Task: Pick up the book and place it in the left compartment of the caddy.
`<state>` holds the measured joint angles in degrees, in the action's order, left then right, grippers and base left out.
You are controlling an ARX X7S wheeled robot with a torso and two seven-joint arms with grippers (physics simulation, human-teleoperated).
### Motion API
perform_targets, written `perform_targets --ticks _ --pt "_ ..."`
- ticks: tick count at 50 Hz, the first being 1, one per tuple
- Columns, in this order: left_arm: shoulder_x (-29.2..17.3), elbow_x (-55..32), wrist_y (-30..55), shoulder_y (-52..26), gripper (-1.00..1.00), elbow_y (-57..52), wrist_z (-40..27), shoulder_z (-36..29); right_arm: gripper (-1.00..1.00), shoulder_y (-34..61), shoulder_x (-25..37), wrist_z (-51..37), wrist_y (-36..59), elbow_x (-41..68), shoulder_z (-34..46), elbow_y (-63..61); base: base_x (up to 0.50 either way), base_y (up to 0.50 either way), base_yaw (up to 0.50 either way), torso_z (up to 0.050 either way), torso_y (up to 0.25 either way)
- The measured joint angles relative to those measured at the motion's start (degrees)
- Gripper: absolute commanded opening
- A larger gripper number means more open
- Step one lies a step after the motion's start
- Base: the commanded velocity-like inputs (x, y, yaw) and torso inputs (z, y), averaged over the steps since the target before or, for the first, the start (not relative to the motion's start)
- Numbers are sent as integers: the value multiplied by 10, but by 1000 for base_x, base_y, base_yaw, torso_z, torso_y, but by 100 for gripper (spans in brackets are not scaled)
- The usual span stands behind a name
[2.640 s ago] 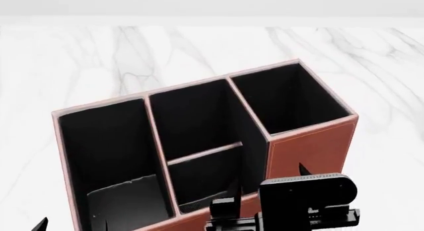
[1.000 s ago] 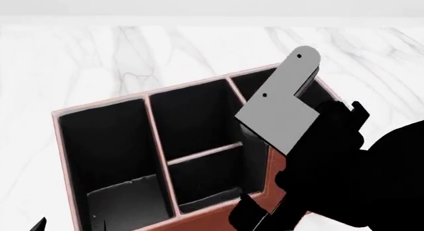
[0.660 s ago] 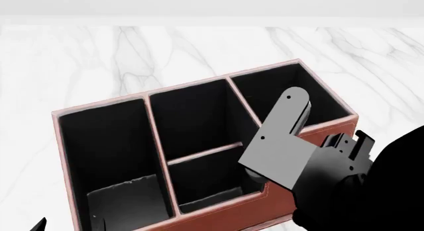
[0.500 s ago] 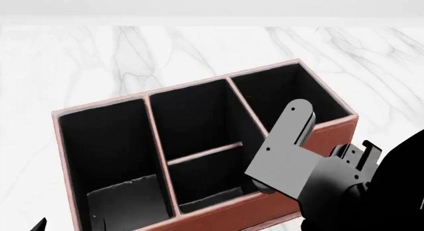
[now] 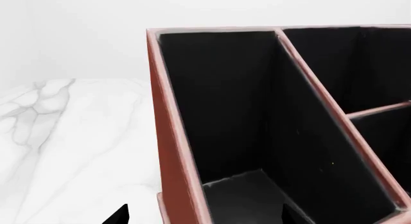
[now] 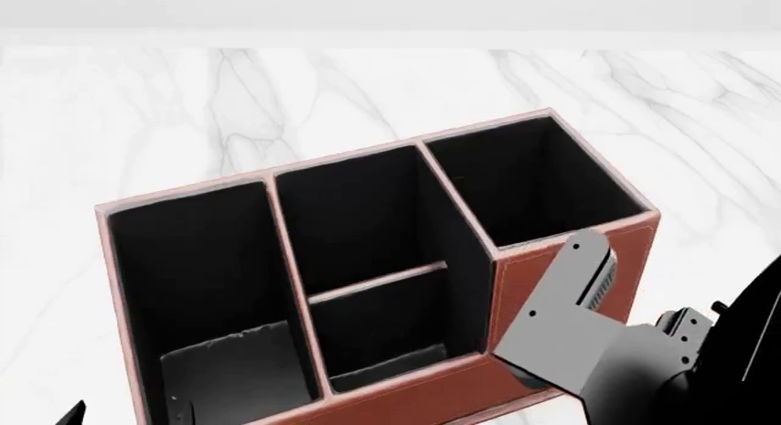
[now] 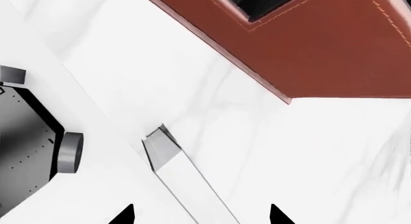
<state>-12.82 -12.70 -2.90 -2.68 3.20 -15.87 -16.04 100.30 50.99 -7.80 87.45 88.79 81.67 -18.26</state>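
The reddish-brown caddy (image 6: 573, 270) stands on the white marble table (image 6: 146, 105). Its left compartment (image 6: 183, 260) is long, deep and black-lined. Low in that compartment is its bare black floor, also seen in the left wrist view. My left gripper (image 5: 205, 217) is open, its tips standing either side of the caddy's left end wall (image 5: 173, 151). The right gripper (image 7: 200, 215) is open and empty over the white table, away from the caddy's outer wall (image 7: 334, 46).
The middle section (image 6: 366, 260) is split by a low divider, and a squarish section (image 6: 525, 187) lies at the right end. My right arm's grey link (image 6: 568, 324) crosses the caddy's front right corner. A dark robot part (image 7: 26, 151) shows in the right wrist view.
My right arm has swung down and to the right, from over the right section to below the caddy's front right corner. The caddy has not moved.
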Motion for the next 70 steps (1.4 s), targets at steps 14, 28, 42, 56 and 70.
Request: perform_targets --ticks 14,28,42,56,70 --pt "-2 -3 -1 -1 100 0 -3 -3 100 8 0 -4 -7 -22 46 12 0 0 0 0 0" --pt "-5 -5 -2 -1 100 1 -6 -7 100 5 -4 12 -30 -50 77 8 0 0 0 0 0" --pt "-7 -9 -2 -2 100 0 -9 -10 100 -7 -12 32 -54 -75 100 9 0 0 0 0 0" --pt "-9 -11 -3 -3 100 2 -12 -13 100 -24 -14 47 -80 -99 117 18 0 0 0 0 0" --pt "-11 -13 -4 -4 100 2 -15 -16 100 -48 -19 63 -106 -122 134 30 0 0 0 0 0"
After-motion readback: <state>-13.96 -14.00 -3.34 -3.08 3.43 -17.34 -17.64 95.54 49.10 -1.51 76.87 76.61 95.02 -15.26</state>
